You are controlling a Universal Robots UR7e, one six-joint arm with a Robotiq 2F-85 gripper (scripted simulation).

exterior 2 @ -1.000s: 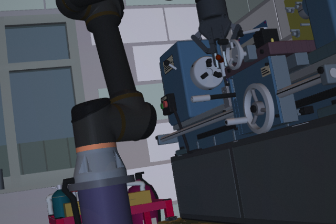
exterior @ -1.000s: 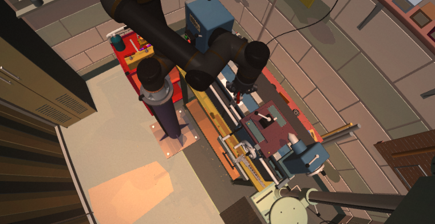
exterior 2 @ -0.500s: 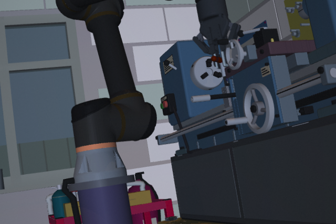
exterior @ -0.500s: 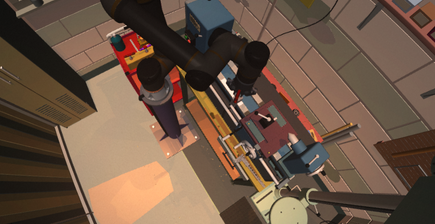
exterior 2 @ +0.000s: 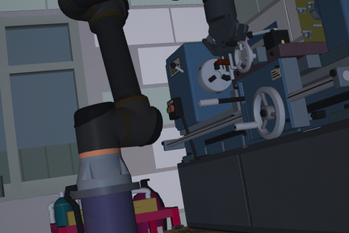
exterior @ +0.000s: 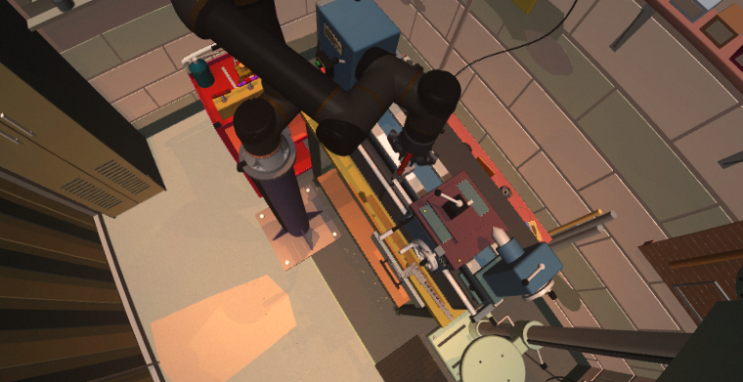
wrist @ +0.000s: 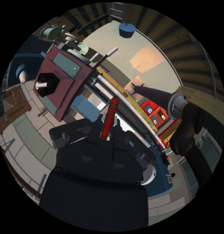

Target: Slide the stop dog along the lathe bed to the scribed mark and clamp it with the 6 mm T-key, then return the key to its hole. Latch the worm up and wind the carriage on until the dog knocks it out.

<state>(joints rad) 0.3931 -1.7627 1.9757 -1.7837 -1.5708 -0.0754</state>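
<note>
On the lathe bed between the blue headstock (exterior: 359, 36) and the maroon carriage (exterior: 457, 218), my gripper (wrist: 109, 132) is closed around the red handle of the T-key (wrist: 111, 116), which I hold over the bed with its shaft pointing down. In the second side camera the red handle (exterior 2: 222, 62) sits just below my fingers, beside the chuck (exterior 2: 215, 75). The key's tip and the stop dog are hidden behind my fingers and the carriage. The carriage handwheel (exterior 2: 267, 112) hangs on the apron front.
Behind the lathe runs a tiled wall. The tailstock (exterior: 520, 270) sits at the bed's far end. A red tool cart (exterior: 229, 99) stands by my pedestal (exterior: 281, 192). A yellow chip tray (exterior: 364, 213) runs along the bed's front.
</note>
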